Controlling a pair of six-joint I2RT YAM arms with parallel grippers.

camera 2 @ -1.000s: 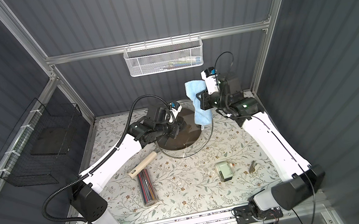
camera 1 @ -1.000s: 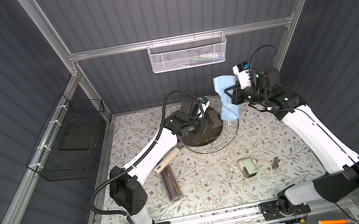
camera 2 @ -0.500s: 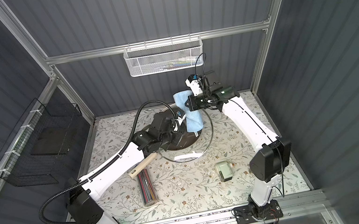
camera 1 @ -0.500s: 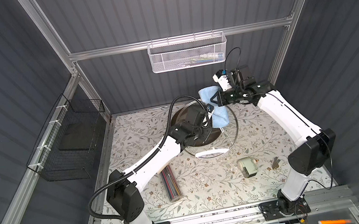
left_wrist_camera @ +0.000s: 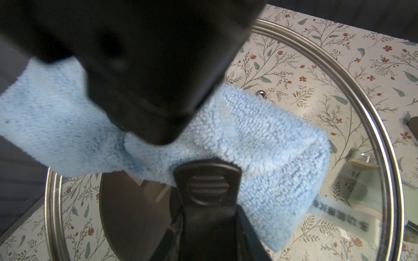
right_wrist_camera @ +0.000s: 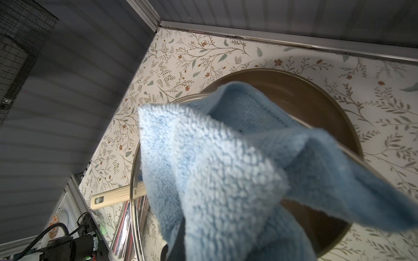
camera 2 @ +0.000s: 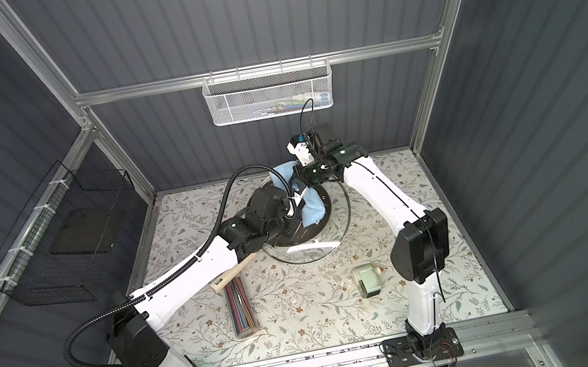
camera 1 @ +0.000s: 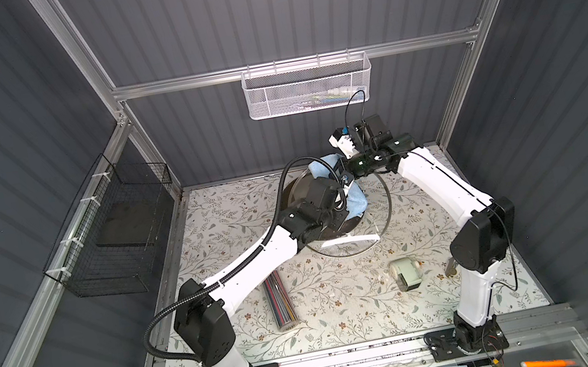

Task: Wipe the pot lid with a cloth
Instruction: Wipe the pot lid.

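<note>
Light blue terry on glass: in both top views the cloth (camera 1: 356,198) hangs down the face of the pot lid (camera 1: 378,219). The lid stands tilted near the middle of the worktop's (camera 1: 345,305) back edge, over the dark brown pan (camera 1: 353,223). Your right gripper (camera 1: 340,168) reaches in from the right and is clamped on the cloth's upper part, fingertips buried in the fabric. Your left gripper (camera 2: 290,209) comes up from the front left, hidden here behind its own wrist. Whether the lid's lower rim touches the worktop, you can't tell from up here. Nearer the front edge lie a clear tube of coloured sticks (camera 1: 281,303) and a pale green roll-shaped object (camera 1: 406,274), both well apart from the lid.

Left wrist view: you're closed on the lid's black handle (left_wrist_camera: 207,187), with your fingers (left_wrist_camera: 247,228) hugging its sides. The cloth lies folded on the glass just behind the handle, touching it. The right gripper is a dark blur bearing down on top of it. The metal rim (left_wrist_camera: 362,101) sweeps round, and the pan shows through the glass.

Right wrist view: the cloth fills the frame, bunched and hanging from your grip and covering the fingers. Behind it sit the pan, its cream handle (right_wrist_camera: 117,198) and the lid's rim.
</note>
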